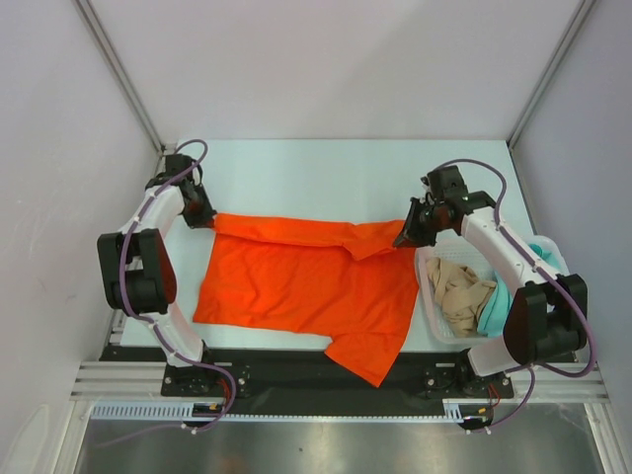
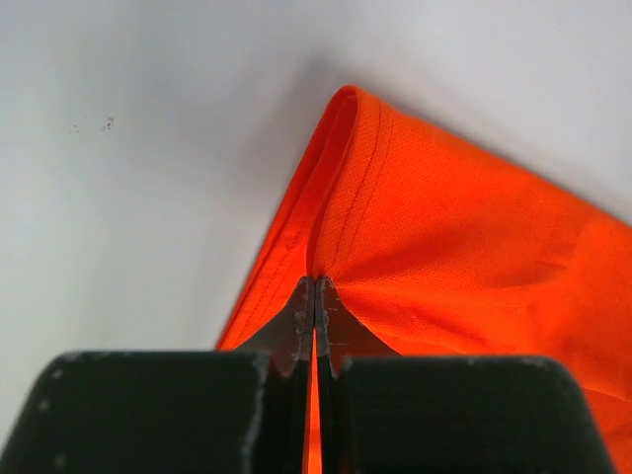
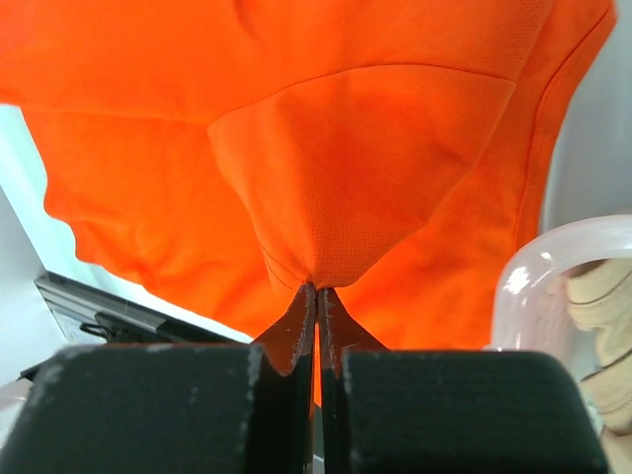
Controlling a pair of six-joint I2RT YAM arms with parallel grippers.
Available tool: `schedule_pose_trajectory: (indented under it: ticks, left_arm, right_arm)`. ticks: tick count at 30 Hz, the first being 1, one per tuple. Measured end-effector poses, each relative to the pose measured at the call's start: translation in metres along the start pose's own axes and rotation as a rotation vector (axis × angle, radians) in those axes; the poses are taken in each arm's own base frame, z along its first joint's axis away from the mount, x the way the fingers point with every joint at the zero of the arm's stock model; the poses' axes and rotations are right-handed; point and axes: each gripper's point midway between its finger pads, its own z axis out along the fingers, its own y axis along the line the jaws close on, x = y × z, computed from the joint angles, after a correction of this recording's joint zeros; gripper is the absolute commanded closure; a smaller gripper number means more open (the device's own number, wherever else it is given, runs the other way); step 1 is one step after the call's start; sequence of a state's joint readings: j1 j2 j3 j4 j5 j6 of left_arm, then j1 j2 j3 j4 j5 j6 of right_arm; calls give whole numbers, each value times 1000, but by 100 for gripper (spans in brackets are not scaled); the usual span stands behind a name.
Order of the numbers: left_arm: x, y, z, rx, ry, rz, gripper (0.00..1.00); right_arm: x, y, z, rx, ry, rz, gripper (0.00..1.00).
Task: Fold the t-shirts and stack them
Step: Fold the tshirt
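Note:
The large orange-red t-shirt (image 1: 306,281) lies spread across the table, one sleeve hanging over the near edge. My left gripper (image 1: 200,214) is shut on the orange-red t-shirt's far left corner (image 2: 346,227); cloth shows between its fingertips (image 2: 301,311). My right gripper (image 1: 408,235) is shut on the far right part of the same shirt (image 3: 355,188), pinching a folded flap. The beige-tan t-shirt (image 1: 460,291) and the teal-green t-shirt (image 1: 497,301) lie crumpled in the basket at the right.
A white plastic mesh basket (image 1: 432,321) stands at the table's right edge, just beside my right gripper; its rim shows in the right wrist view (image 3: 553,257). A black rail (image 1: 296,370) runs along the near edge. Walls enclose the table on the left, right and back.

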State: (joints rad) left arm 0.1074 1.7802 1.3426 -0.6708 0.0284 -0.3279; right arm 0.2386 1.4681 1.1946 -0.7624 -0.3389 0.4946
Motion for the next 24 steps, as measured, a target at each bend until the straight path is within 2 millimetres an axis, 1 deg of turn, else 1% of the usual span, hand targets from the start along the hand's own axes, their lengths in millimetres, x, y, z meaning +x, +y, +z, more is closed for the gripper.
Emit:
schedule_pose_trajectory:
  ticks: [2, 5, 15, 24]
  left_arm:
    - [0, 1, 0, -2, 1, 4, 100]
    - [2, 2, 1, -5, 4, 7, 100]
    - [12, 8, 11, -24, 44, 11, 100]
    - [16, 9, 15, -30, 61, 11, 100]
  right_arm:
    - [5, 0, 2, 3, 12, -2, 100]
    - [9, -5, 5, 21, 19, 1, 100]
    - [25, -32, 16, 114, 59, 20, 100]
    - [28, -39, 21, 138, 72, 9, 100]
